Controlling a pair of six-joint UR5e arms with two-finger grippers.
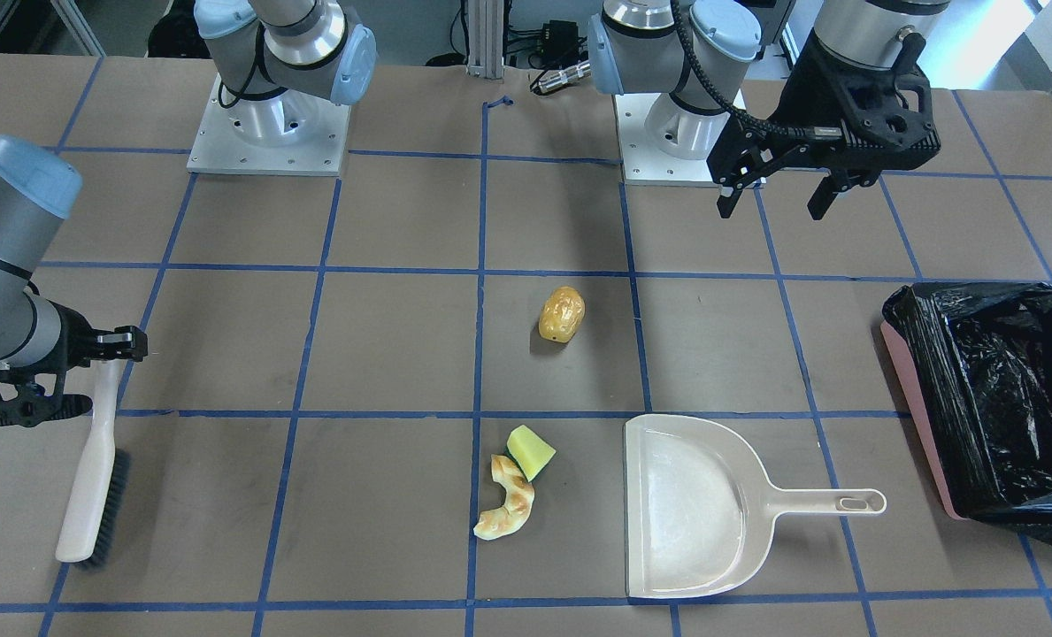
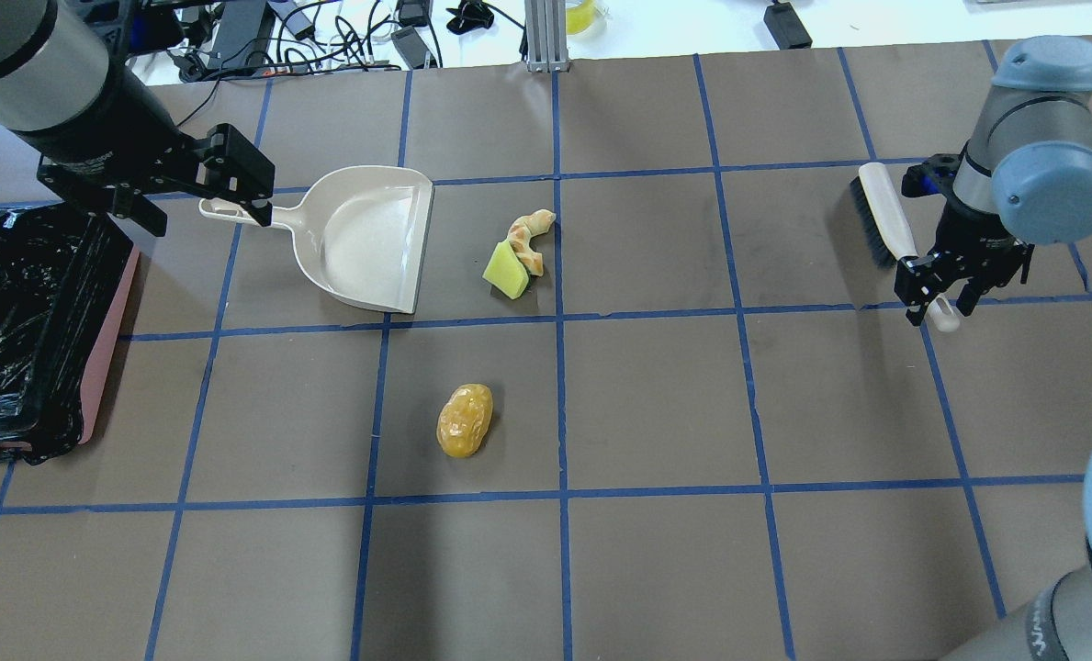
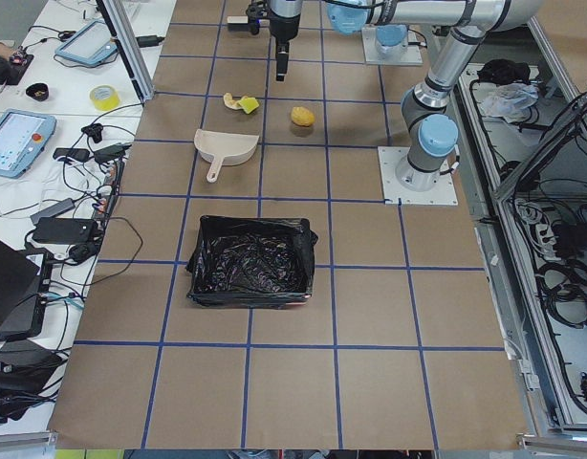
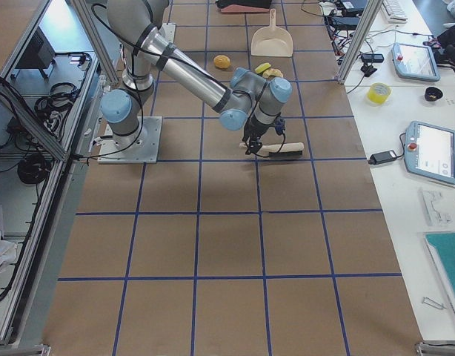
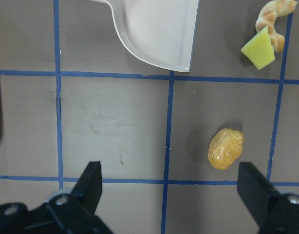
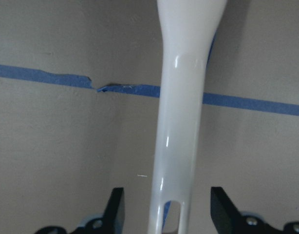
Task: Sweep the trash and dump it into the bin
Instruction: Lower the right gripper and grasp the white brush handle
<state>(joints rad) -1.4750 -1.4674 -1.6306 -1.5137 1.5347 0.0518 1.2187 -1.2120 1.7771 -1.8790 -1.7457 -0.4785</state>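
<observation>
The trash lies on the table: a golden-brown lump [image 1: 562, 314] [image 2: 465, 420] [image 5: 226, 148], a yellow-green wedge [image 1: 531, 451] [image 2: 506, 270], and a tan croissant [image 1: 508, 504] [image 2: 532, 234] touching the wedge. The bin [image 1: 919, 416] [image 2: 105, 349] is pink with a black bag. A beige dustpan [image 1: 685, 504] [image 2: 362, 239] lies between the trash and the bin. My left gripper [image 2: 208, 218] [image 1: 771, 211] [image 5: 170, 170] is open and empty, held high near the dustpan handle. My right gripper [image 2: 940, 312] [image 1: 105, 354] [image 6: 166, 209] is open, with its fingers on either side of a white brush's handle [image 6: 183, 107].
The brush [image 1: 92, 478] [image 2: 885, 220] lies flat on the table's right side, bristles to one side. Both arm bases [image 1: 269, 133] stand at the robot's edge. Blue tape lines grid the brown table top.
</observation>
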